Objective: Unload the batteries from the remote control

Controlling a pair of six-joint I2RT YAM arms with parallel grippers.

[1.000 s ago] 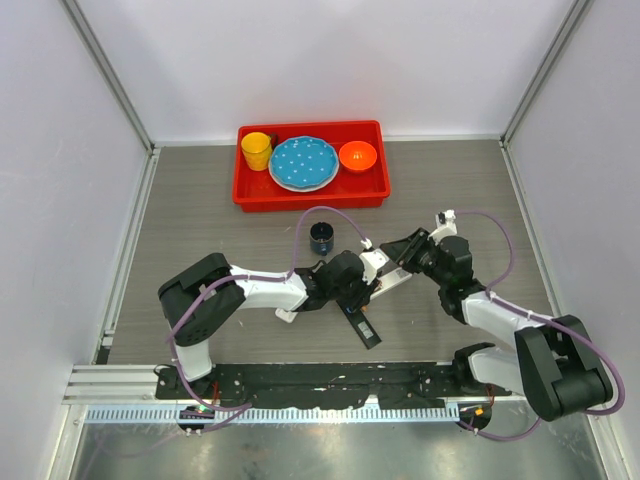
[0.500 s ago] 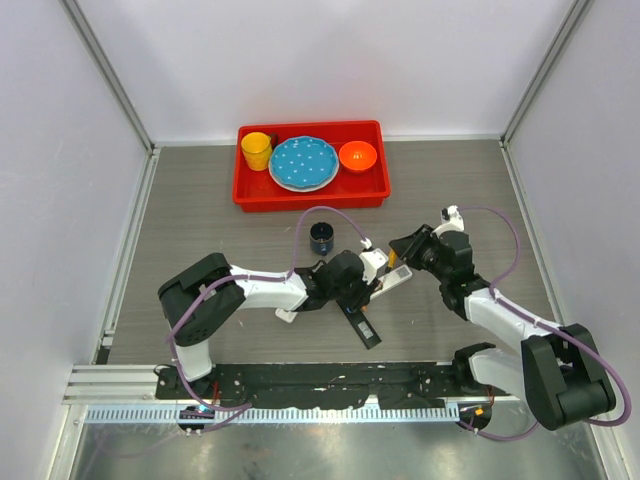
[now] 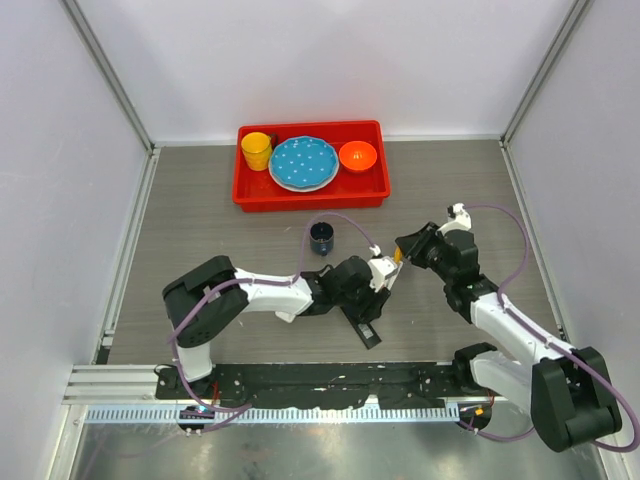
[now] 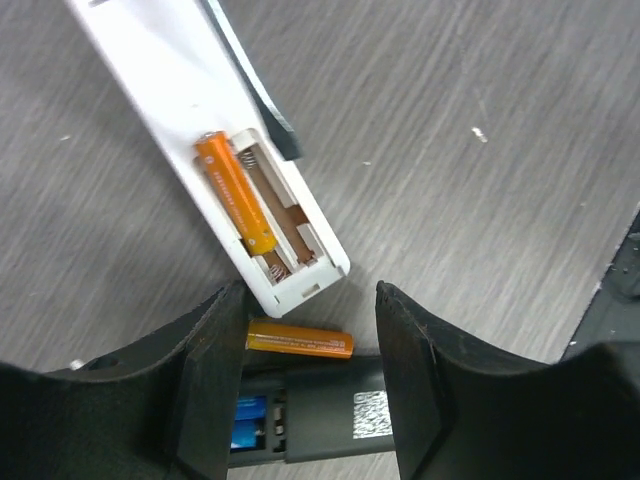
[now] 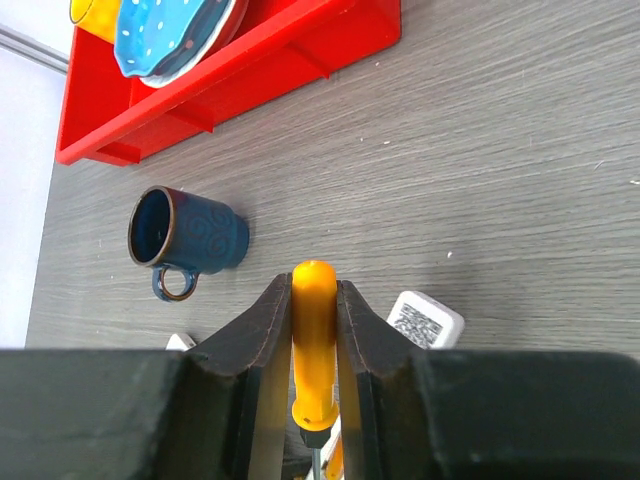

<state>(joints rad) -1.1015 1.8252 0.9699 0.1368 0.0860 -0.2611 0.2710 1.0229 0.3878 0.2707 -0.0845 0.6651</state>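
My left gripper (image 4: 310, 296): spread over the black remote, just short of the white remote (image 4: 180, 130) end; seated battery (image 4: 235, 192) inside; loose battery (image 4: 299, 340) just beside; my right gripper (image 5: 313, 284): clamping the screwdriver (image 5: 313, 345), presumably for prying.

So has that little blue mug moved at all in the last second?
No. The mug sits in the same spot as before, just in front of the red tray.

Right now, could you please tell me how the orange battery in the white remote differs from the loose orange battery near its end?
The seated battery sits in the white remote's open compartment, beside an empty slot; the loose battery lies outside, between that remote's end and the black remote. The seated battery runs along the remote; the loose battery lies angled to it. Both are thin and orange.
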